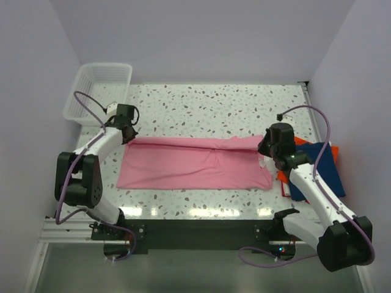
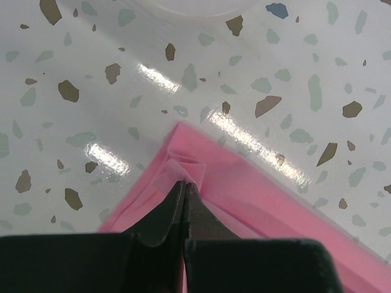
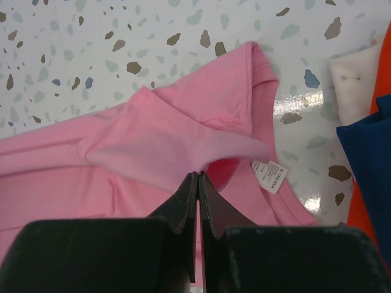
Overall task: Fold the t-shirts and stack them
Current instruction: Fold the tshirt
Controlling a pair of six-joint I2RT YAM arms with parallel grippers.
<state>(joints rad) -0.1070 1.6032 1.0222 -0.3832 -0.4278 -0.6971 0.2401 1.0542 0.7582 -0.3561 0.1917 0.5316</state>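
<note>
The light pink t-shirt (image 1: 192, 163) lies across the middle of the table as a long folded band. My left gripper (image 1: 126, 130) is shut on its far left corner; in the left wrist view the closed jaws (image 2: 185, 183) pinch a small fold of pink cloth (image 2: 244, 195). My right gripper (image 1: 267, 148) is shut on the pink shirt's far right edge by the collar, lifting a flap (image 3: 177, 143) with a white label (image 3: 269, 176) beside it. The navy blue t-shirt (image 1: 324, 168) lies folded on the orange-red t-shirt (image 1: 282, 177) at the right, partly under my right arm.
A white plastic mesh basket (image 1: 101, 88) stands at the far left corner. The speckled table (image 1: 214, 104) ends at a wall behind and a white rim on the right (image 1: 313, 119). A white cloth bit (image 3: 354, 85) lies by the navy shirt.
</note>
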